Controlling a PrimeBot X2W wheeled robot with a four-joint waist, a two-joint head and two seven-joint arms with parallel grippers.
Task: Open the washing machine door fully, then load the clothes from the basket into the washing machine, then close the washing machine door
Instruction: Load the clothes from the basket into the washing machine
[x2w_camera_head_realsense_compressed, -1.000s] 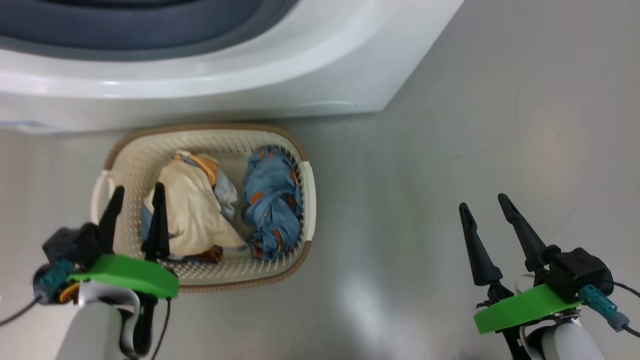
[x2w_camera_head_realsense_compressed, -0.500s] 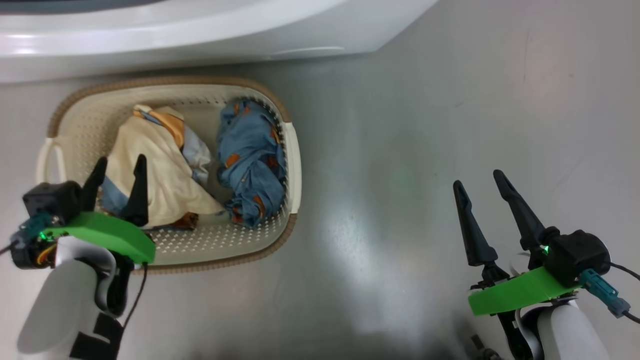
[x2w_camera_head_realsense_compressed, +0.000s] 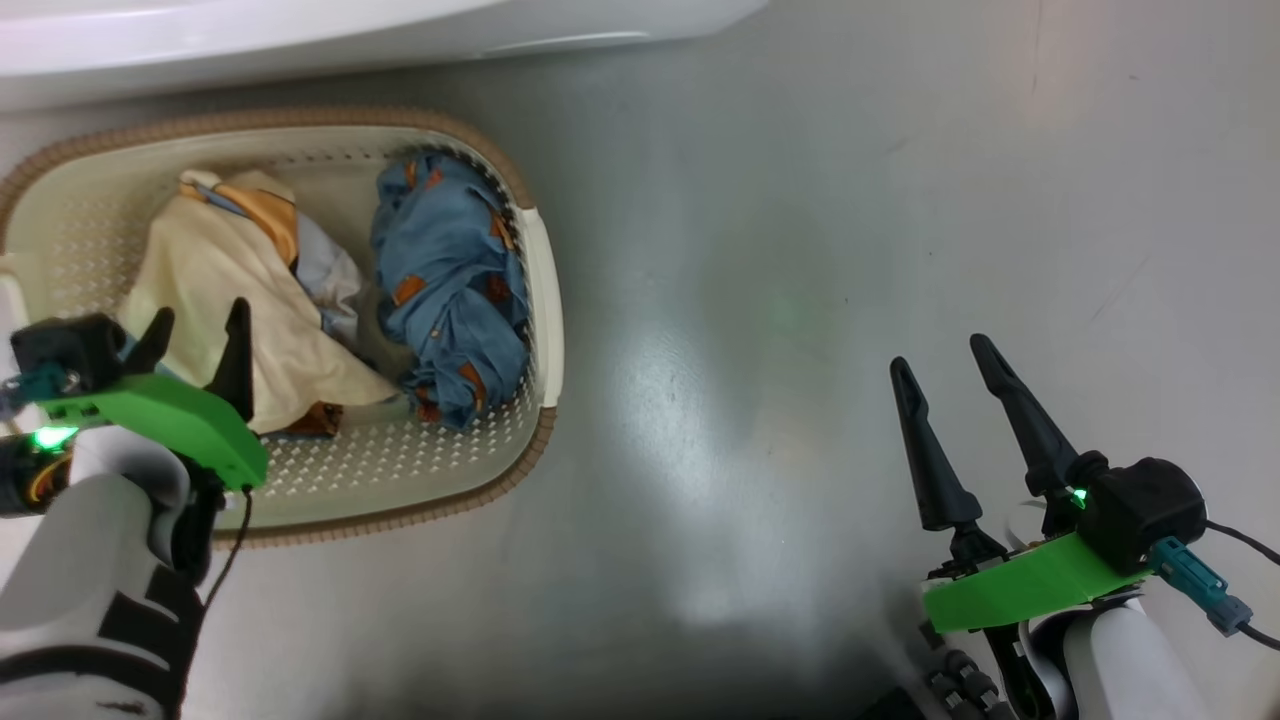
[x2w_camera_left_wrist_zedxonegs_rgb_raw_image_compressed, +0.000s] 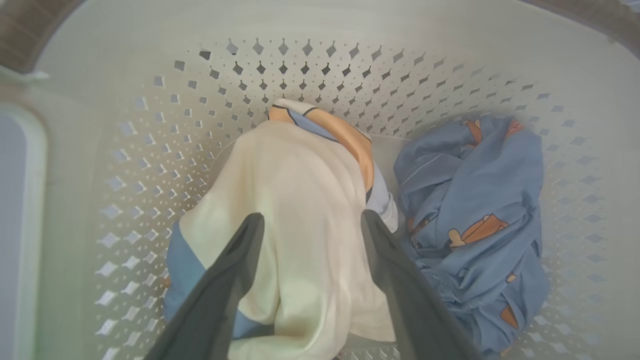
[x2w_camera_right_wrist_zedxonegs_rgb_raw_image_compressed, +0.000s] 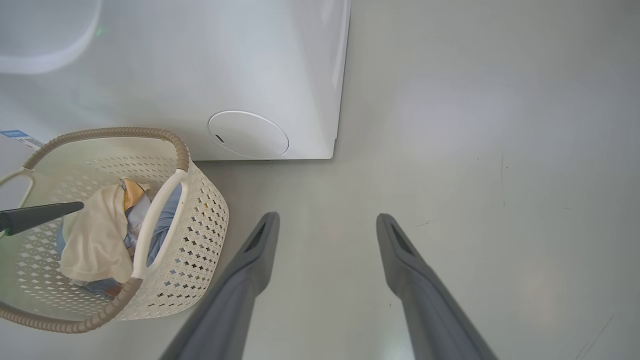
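The cream basket (x2w_camera_head_realsense_compressed: 541, 330) with a brown woven rim stands on the floor in front of the white washing machine (x2w_camera_head_realsense_compressed: 300, 30). Two clothes lie in it: a cream garment (x2w_camera_head_realsense_compressed: 210, 270) on the left and a light blue printed one (x2w_camera_head_realsense_compressed: 450, 290) on the right. My left gripper (x2w_camera_head_realsense_compressed: 200, 312) is open inside the basket, above the cream garment (x2w_camera_left_wrist_zedxonegs_rgb_raw_image_compressed: 300, 180); in the left wrist view its fingers (x2w_camera_left_wrist_zedxonegs_rgb_raw_image_compressed: 235, 270) straddle the cloth's hump. My right gripper (x2w_camera_head_realsense_compressed: 940, 355) hangs open and empty over bare floor, far right of the basket. The washing machine door is out of view.
In the right wrist view the machine's front (x2w_camera_right_wrist_zedxonegs_rgb_raw_image_compressed: 225, 65) shows its round white cap (x2w_camera_right_wrist_zedxonegs_rgb_raw_image_compressed: 248, 134) and a blue label (x2w_camera_right_wrist_zedxonegs_rgb_raw_image_compressed: 17, 136) low down, right behind the basket (x2w_camera_right_wrist_zedxonegs_rgb_raw_image_compressed: 200, 225). Smooth grey floor (x2w_camera_head_realsense_compressed: 800, 250) spreads to the right of the basket and the machine.
The head camera has tilted down and right, so the machine has slid up mostly out of the picture. My left gripper has moved down over the cream garment, still open.
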